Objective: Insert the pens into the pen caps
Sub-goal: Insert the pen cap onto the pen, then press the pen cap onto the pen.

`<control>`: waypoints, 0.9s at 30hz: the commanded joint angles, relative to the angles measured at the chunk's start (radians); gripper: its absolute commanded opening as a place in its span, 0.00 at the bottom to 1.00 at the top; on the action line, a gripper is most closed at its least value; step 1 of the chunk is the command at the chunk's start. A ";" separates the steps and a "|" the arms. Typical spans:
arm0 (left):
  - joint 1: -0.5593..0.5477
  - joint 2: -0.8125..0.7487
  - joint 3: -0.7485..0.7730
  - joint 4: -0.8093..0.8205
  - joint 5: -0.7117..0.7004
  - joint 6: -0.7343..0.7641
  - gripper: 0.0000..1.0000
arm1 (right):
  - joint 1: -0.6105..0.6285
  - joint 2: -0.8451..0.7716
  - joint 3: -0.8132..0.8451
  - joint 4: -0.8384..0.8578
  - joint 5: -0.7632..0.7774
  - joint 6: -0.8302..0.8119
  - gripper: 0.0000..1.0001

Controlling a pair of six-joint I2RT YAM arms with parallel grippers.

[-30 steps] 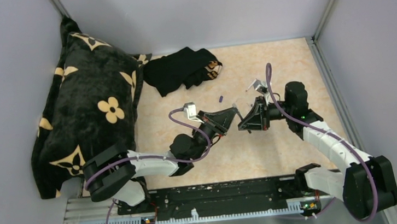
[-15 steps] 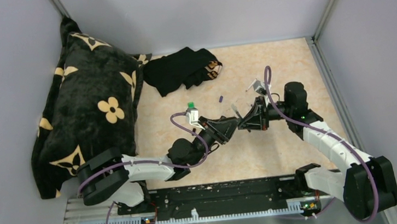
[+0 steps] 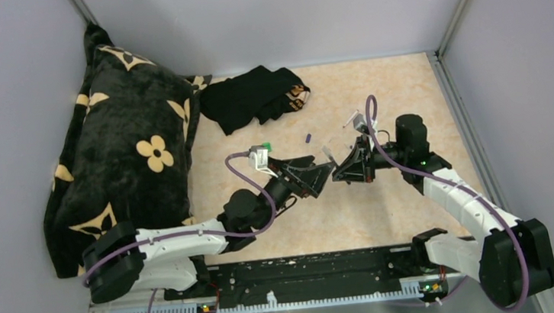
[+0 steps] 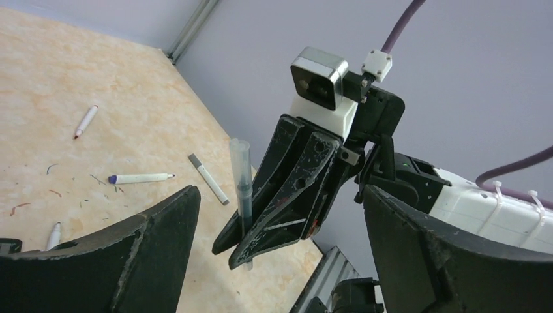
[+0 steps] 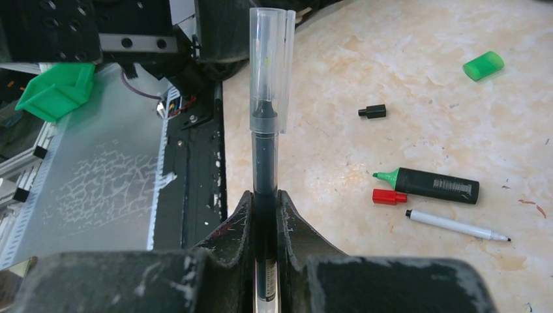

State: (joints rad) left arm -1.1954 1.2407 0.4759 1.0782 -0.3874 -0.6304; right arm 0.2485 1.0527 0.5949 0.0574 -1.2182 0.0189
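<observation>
My right gripper (image 5: pixel 265 195) is shut on a clear-barrelled pen (image 5: pixel 265 163) that stands upright between its fingers. A clear pen cap (image 5: pixel 270 65) sits over the pen's tip. My left gripper (image 4: pixel 280 190) is wide open, its fingers (image 4: pixel 163 228) either side of the right gripper and touching nothing. In the top view the two grippers meet tip to tip, left gripper (image 3: pixel 325 169) and right gripper (image 3: pixel 340 172). On the table lie a black highlighter (image 5: pixel 433 184) with a bare green tip, a green cap (image 5: pixel 483 66), a red cap (image 5: pixel 389 196), a small black cap (image 5: pixel 372 111) and a white pen (image 5: pixel 456 225).
More white pens (image 4: pixel 140 177) lie scattered on the beige table (image 3: pixel 390 92), one with a grey cap (image 4: pixel 209 178). A purple cap (image 3: pixel 308 137) lies behind the grippers. A black flowered cushion (image 3: pixel 128 155) fills the left side, and a black cloth (image 3: pixel 257 97) lies at the back.
My left gripper has opened wide and let go of the clear cap, which stays on the pen. The right gripper still holds the pen and has barely moved.
</observation>
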 commanded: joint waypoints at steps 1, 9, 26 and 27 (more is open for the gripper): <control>0.016 -0.058 0.126 -0.314 -0.053 0.001 0.98 | 0.005 -0.028 0.052 -0.005 -0.001 -0.057 0.00; 0.034 -0.017 0.341 -0.716 -0.175 -0.170 0.78 | 0.008 -0.028 0.053 -0.004 -0.001 -0.051 0.00; 0.042 0.103 0.484 -0.832 -0.174 -0.236 0.36 | 0.009 -0.025 0.051 0.005 0.006 -0.043 0.00; 0.043 0.105 0.484 -0.832 -0.166 -0.243 0.32 | 0.010 -0.026 0.051 0.004 0.006 -0.043 0.00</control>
State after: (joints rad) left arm -1.1603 1.3342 0.9337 0.2905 -0.5720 -0.8261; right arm 0.2527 1.0481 0.5987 0.0387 -1.2102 -0.0082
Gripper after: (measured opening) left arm 0.370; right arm 0.063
